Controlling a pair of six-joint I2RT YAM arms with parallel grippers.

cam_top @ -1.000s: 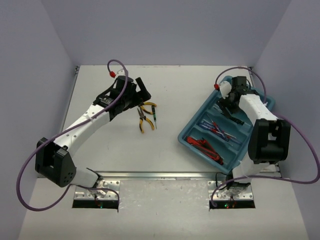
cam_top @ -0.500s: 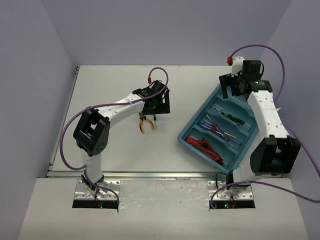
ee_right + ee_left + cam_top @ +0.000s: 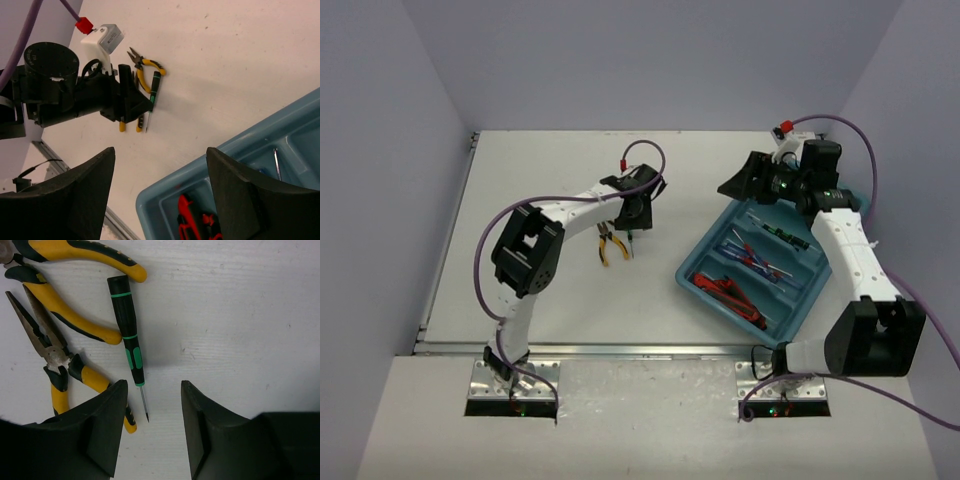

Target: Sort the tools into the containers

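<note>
Two yellow-handled pliers (image 3: 75,322) and a black-green screwdriver (image 3: 127,330) lie on the white table left of the teal tray (image 3: 695,285). My left gripper (image 3: 152,432) hovers low over them, open. The screwdriver's tip reaches just inside the left finger, and nothing is held. From above the same pliers (image 3: 608,243) sit right below the left gripper (image 3: 636,214). My right gripper (image 3: 744,181) is open and empty above the tray's far left corner. In the tray lie red-handled pliers (image 3: 730,293), blue screwdrivers (image 3: 755,258) and black-green screwdrivers (image 3: 786,237).
The tray sits diagonally at the right. Its near corner (image 3: 165,187) and the red pliers (image 3: 192,220) show between my right gripper (image 3: 160,200) fingers. The left arm's wrist (image 3: 95,95) shows beside the pliers (image 3: 145,67). Purple cables loop over both arms.
The left gripper swung right, came down over the pliers and screwdriver, and its jaws narrowed. The right gripper lifted out of the tray and moved to its far left corner.
</note>
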